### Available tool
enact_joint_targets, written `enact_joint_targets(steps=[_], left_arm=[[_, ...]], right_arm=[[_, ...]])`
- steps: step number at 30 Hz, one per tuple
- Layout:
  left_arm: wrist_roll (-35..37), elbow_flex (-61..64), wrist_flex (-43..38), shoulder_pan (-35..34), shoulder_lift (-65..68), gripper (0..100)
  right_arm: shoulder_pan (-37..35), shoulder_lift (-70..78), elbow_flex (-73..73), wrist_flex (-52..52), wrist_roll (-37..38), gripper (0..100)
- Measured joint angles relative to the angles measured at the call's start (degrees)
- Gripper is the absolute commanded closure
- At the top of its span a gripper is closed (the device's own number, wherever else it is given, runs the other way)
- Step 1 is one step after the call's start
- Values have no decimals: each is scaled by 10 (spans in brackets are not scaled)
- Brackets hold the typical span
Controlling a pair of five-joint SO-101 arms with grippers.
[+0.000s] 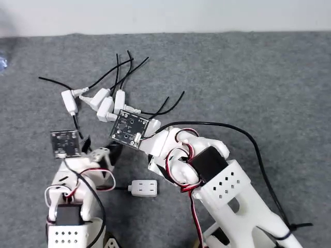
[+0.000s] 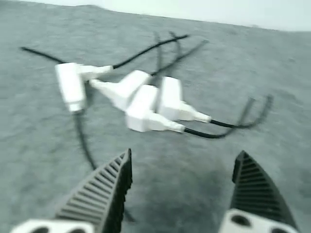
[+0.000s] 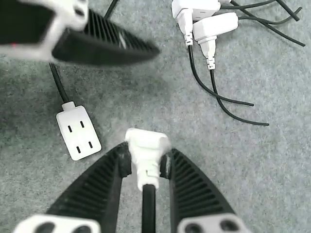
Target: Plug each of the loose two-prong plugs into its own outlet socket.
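Fingers point(image 3: 97, 189) of the right gripper point(image 3: 146, 154) are black and ribbed; between them a white plug point(image 3: 145, 145), black cord point(image 3: 148, 208). Beside it: white outlet block point(image 3: 78, 132), grey cloth point(image 3: 272, 160).

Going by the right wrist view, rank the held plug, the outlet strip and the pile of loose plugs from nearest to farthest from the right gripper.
1. Held plug, clamped between the right gripper's fingers.
2. Outlet strip, close beside the fingers.
3. Loose plugs, farthest, clustered with their cords.

Soft, even, bright light covers the mat point(image 1: 269, 77); the wall point(image 1: 165, 15) at 12 o'clock is brightest. Shadows are faint: a diffuse patch beneath the left gripper point(image 2: 184, 154), thin rims beside the plugs point(image 1: 106, 106) at 10 o'clock
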Motion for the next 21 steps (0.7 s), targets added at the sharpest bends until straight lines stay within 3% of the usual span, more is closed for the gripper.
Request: enact_joint_targets(steps=[5,11,21], left_arm=[[-16,20,0,-81,0,682],[-116,60,0,-127,0,682],[-301,90,0,-269,0,683]], right_arm=[[-8,5,17,18,17,990],[-79,85,20,71,110,990],[-86,277,-55,91,200,990]])
